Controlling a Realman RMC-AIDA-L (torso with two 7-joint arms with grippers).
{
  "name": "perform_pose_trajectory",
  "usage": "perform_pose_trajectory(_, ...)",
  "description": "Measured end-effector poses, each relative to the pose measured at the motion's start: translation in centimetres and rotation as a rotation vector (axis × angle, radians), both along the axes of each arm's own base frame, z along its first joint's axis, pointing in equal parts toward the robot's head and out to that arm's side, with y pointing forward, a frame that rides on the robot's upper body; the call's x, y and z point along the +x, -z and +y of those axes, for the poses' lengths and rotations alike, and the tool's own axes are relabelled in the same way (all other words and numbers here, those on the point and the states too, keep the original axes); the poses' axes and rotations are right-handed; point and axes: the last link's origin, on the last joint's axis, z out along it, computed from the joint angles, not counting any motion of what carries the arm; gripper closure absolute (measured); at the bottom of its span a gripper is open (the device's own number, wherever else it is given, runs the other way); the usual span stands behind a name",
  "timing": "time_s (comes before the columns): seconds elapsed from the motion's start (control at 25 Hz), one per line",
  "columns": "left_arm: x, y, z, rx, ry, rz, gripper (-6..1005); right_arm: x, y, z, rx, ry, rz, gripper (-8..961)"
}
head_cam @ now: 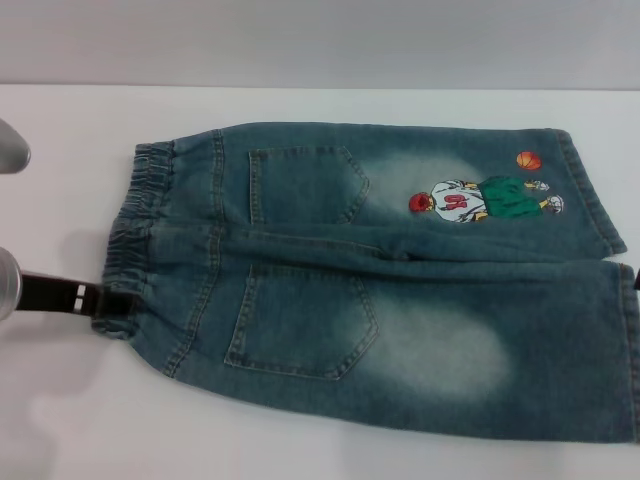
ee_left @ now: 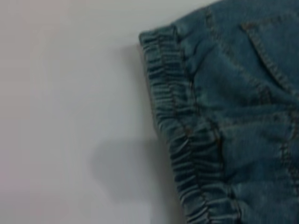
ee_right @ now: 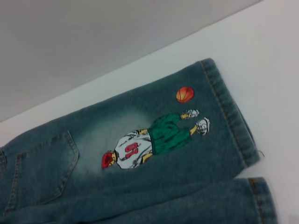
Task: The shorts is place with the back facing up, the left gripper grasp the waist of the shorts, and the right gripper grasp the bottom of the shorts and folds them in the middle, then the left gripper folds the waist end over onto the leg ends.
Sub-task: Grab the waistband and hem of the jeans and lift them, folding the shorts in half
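White and plain, the worktop point(head_cam: 300, 450) runs back to a pale grey wall and carries one garment: the blue faded denim shorts point(head_cam: 400, 300), spread flat with both back patch pockets up and nothing yet folded. Their long axis runs crosswise to the robot, the ruffled elastic waist of the shorts point(head_cam: 135, 225) on its left and the flat stitched leg ends point(head_cam: 625, 350) on its right; the cartoon basketball-player print point(head_cam: 475, 198) sits on the farther leg. The left claw point(head_cam: 92, 298), black on a silver-white arm, lies low at the near corner of that waistband, the denim stretching away from it toward the hems; it looks to be touching the band, though whether its fingers are spread or pinching cloth cannot be told. The right claw shows in no view; its wrist camera looks down on the printed leg and hem, so that arm probably hovers over the bottom of the shorts. No containers are present.
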Motion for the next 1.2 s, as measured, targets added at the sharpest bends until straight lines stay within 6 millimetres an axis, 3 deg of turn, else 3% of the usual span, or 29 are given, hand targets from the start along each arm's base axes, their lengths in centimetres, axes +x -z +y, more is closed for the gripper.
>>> perform_pose_trajectory(1.2, -0.2, 1.9, 0.8, -0.099, -0.044, 0.01, 167, 0.0, -0.1, 0.6, 0.003, -0.013, -0.018, 350)
